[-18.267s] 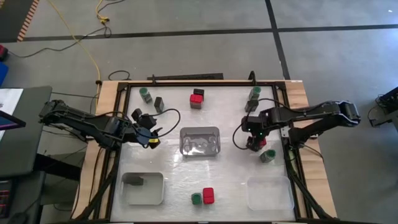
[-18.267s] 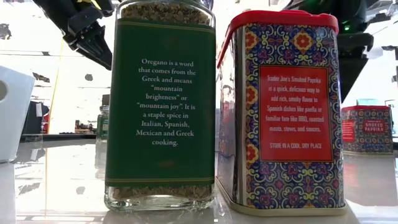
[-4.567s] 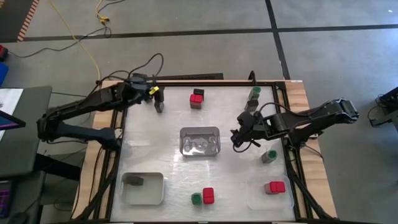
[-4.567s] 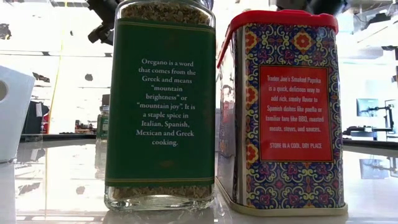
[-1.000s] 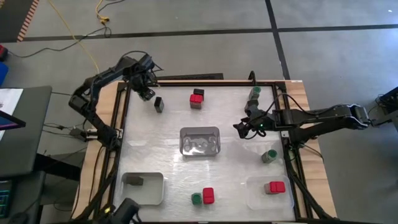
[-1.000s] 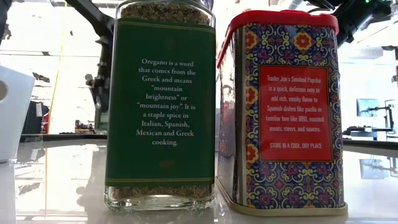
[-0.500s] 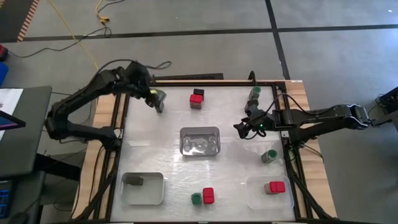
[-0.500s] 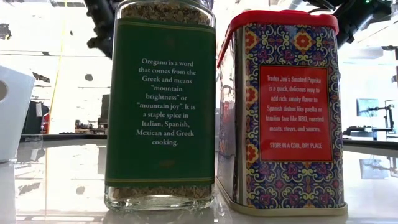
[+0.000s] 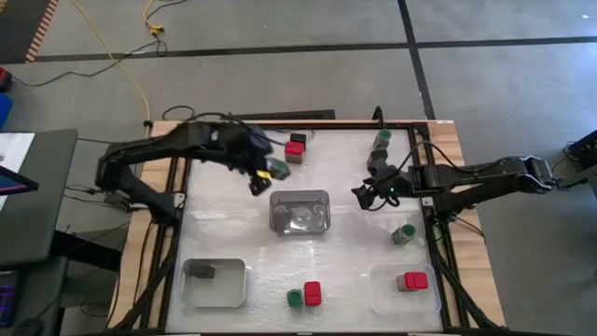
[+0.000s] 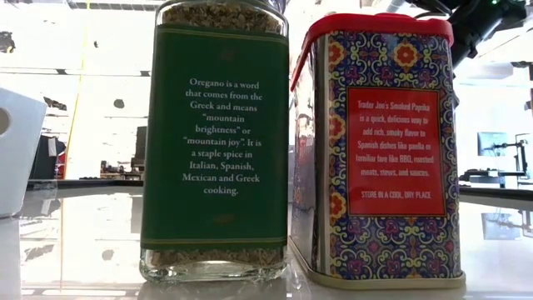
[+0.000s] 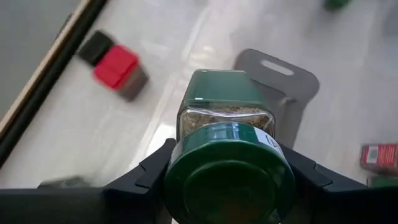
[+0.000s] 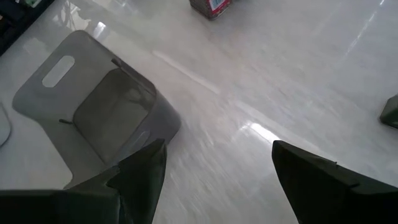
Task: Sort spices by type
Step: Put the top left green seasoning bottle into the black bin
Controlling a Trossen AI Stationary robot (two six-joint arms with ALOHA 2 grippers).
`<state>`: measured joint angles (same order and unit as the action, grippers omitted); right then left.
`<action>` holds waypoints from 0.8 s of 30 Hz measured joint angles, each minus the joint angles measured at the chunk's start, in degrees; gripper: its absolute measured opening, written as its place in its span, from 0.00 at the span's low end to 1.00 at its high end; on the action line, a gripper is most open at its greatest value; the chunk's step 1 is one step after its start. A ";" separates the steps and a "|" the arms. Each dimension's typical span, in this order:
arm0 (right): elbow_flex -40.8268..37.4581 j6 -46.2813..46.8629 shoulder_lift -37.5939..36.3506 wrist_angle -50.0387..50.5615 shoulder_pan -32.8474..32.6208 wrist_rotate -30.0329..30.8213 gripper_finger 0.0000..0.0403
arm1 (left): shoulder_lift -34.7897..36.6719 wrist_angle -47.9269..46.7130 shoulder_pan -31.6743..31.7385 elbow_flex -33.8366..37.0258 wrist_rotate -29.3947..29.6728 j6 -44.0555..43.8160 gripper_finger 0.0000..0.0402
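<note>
Squarely between left pincer (image 11: 227,180) fingers (image 11: 146,177): green-lidded jar (image 11: 227,155).

table (image 9: 354,261) white | trays (image 9: 299,213) | green-lidded jars (image 9: 404,233) | red-topped tins (image 9: 312,294)

Bare table (image 9: 233,233) left of centre tray (image 9: 300,212) — near edge blocked by oregano jar (image 10: 215,142).
</note>
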<state>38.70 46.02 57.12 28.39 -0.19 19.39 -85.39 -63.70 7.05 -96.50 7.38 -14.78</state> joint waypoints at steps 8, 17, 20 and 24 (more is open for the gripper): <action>-0.01 0.02 0.00 1.42 -1.00 -0.02 0.79 | -13.10 -2.78 -5.83 -9.06 0.02 4.95 0.48; -0.02 0.90 0.00 1.62 -1.42 -0.04 0.79 | -24.97 -9.73 -7.81 -12.20 0.11 8.59 0.48; -0.02 0.91 0.00 1.62 -1.42 -0.04 0.79 | -28.01 -11.55 -7.80 -12.20 0.44 10.09 0.48; -0.02 1.08 0.00 1.63 -1.42 -0.04 0.79 | -31.01 -11.90 -7.63 -11.36 0.55 12.24 0.48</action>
<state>38.68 47.10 57.12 30.02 -1.61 19.35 -116.40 -75.59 -0.58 -107.86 7.92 -2.54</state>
